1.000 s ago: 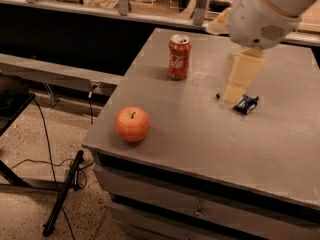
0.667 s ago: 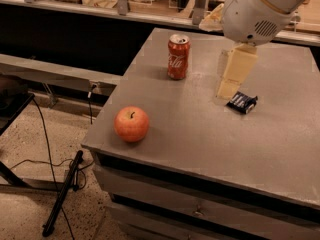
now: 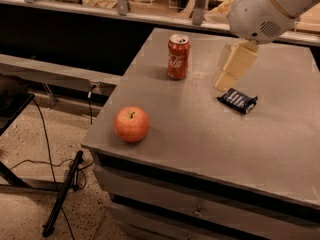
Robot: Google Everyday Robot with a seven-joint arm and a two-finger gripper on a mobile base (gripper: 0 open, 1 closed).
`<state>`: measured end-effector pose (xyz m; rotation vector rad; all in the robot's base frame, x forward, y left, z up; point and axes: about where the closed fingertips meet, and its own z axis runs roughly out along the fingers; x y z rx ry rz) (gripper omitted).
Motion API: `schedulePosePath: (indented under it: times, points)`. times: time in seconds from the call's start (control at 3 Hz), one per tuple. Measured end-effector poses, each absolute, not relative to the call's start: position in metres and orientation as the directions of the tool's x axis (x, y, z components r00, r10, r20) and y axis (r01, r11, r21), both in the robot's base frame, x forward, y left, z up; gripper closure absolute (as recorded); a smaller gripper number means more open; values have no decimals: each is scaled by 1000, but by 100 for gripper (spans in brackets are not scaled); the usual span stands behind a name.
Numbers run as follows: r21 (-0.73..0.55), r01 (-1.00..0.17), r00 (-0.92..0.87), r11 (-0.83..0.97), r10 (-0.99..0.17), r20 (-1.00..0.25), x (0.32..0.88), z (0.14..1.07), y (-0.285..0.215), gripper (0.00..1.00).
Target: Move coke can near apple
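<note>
1. Table (image 3: 200,134): grey top w/ drawers under it, and everything sits on it. There's bare surface betw. can & apple, so I'd guess the carry path is easy.
2. Robot arm (image 3: 260,9): big white housing, up high over the far right of the top.
3. Gripper (image 3: 229,76): cream-coloured, hangs under the arm w/ its tip pointing down. It's just above the far-left end of the wrapper and off to the right of the can. It's holding nothing. Can't tell from here if it's spread or pressed together.
4. Coke can (image 3: 178,57): upright on the far part of the table, nothing touching it, well apart from the apple. The step in hand looks like the reach. IMO come in level from the right, opened wide, and grab mid-body so it doesn't tip.
5. Apple (image 3: 131,124): stem up at the front-left corner, v. close to the edge. It's round, so a nudge could roll it off. Set the can down on the inboard side, near but not touching.
6. Wrapper (image 3: 238,100): flat, dark, right of centre. Lift clear of it before swinging left.
</note>
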<state>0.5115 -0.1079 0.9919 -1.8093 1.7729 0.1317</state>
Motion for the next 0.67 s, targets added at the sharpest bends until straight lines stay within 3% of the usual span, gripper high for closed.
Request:
schedulePosePath:
  times: [0.67]
  points:
    - [-370,-877,32,306,-732,-681,600,980,-116,0]
